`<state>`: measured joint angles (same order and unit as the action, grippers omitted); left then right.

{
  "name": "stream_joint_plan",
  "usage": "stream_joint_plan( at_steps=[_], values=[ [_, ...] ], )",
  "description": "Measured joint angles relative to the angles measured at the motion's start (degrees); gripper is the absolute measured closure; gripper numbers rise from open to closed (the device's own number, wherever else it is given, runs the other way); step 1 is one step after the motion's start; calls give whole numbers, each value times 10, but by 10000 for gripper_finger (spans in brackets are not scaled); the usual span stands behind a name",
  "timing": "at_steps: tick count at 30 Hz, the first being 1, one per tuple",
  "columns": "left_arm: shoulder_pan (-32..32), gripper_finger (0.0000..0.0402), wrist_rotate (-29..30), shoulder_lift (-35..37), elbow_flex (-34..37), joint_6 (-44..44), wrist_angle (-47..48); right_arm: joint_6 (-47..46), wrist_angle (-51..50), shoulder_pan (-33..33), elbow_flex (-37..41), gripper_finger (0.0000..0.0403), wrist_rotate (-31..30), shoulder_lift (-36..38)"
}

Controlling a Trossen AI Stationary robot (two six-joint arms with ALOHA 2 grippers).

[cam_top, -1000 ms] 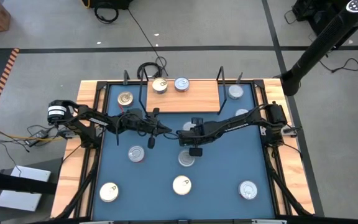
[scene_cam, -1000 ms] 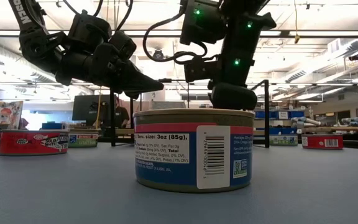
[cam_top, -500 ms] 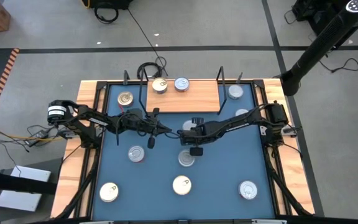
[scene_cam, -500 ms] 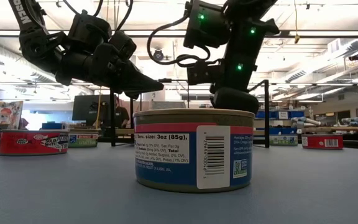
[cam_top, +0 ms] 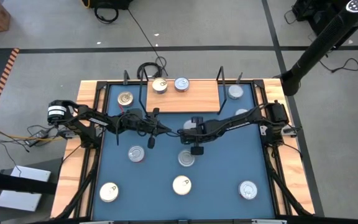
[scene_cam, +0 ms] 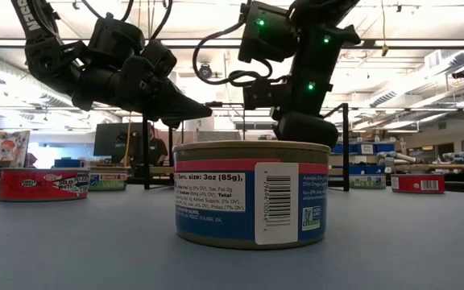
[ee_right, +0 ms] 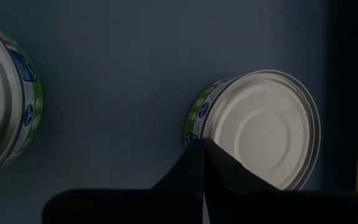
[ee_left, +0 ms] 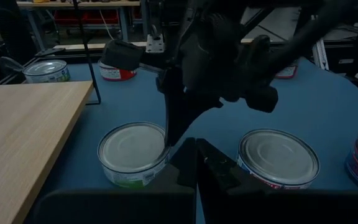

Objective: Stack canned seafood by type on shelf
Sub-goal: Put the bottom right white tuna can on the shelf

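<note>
Right gripper (ee_right: 201, 144), jaws clenched empty, hangs just beside a round silver-topped, green-labelled tin (ee_right: 260, 127); next, reopen astride it. Left gripper (ee_left: 196, 149), also clenched, waits nearby.

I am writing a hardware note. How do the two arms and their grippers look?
Both arms are dark, almost black, jointed links with black cables looped along them. The left gripper tapers to a pointed tip. The right gripper has two slim black fingers; green lights glow on the right arm's wrist housing.
</note>
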<state>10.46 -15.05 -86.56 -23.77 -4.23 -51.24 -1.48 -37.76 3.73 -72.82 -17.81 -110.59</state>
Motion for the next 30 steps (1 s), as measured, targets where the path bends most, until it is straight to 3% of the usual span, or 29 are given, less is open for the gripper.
stream_joint_plan(
  at_steps=[16, 24, 30],
  values=[
    [0, 396, 0, 0, 0, 0, 0, -96, 0, -28, 2, 402, 104, 96],
    [0, 396, 0, 0, 0, 0, -2, -218, 36, -73, 1, 402, 212, 139],
    [0, 396, 0, 0, 0, 0, -2, -219, 34, -93, 1, 402, 260, 138]
  ],
)
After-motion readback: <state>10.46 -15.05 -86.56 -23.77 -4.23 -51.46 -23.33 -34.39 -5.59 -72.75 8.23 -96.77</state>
